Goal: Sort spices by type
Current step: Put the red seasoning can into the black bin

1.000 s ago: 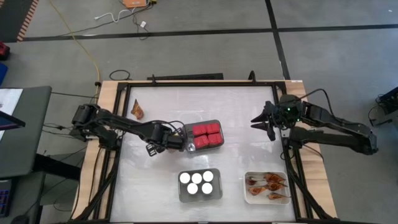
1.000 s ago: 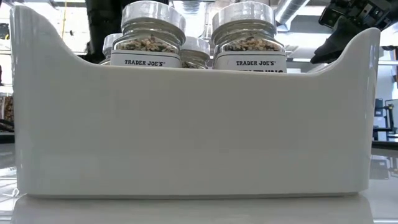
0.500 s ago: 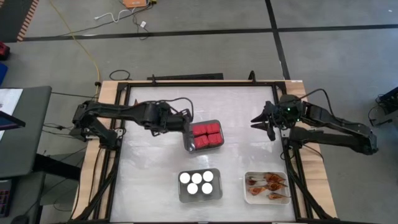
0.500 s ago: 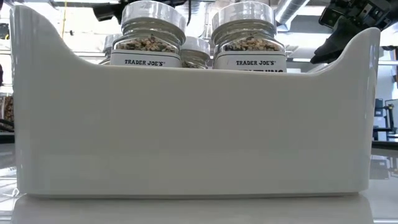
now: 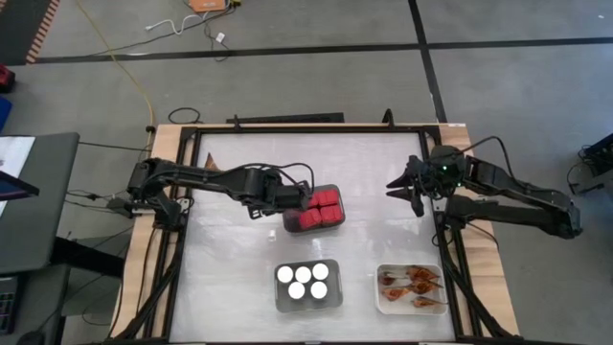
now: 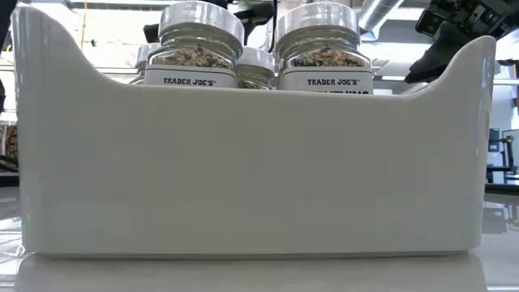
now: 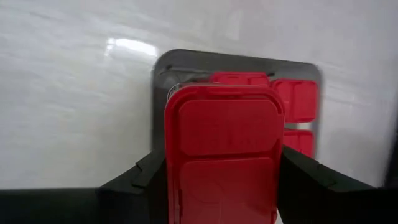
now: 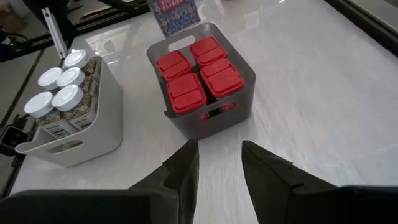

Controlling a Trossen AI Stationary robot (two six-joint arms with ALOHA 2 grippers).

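Left gripper (image 5: 287, 205) over the left edge of the dark grey tray (image 5: 332, 191), its fingers (image 7: 134, 180) pinching a red boxy spice container (image 7: 224, 152) by its two long sides. The container has a flat, rounded-rectangle red lid with a raised rim and a seam across the middle; it hangs above the tray, whose other red containers (image 8: 198, 76) stand packed side by side, lids up.

Nearer the table's front edge, a white tray (image 6: 243, 170) holds clear jars (image 6: 196, 47) with round white lids and "Trader Joe's" labels, showing speckled seasoning inside. A second white tray (image 5: 381, 305), to its right, contains orange-brown drumstick-shaped pieces lying loosely overlapped.

Right gripper (image 5: 399, 186) waits well apart at the table's right side, fingers spread, pinching nothing.
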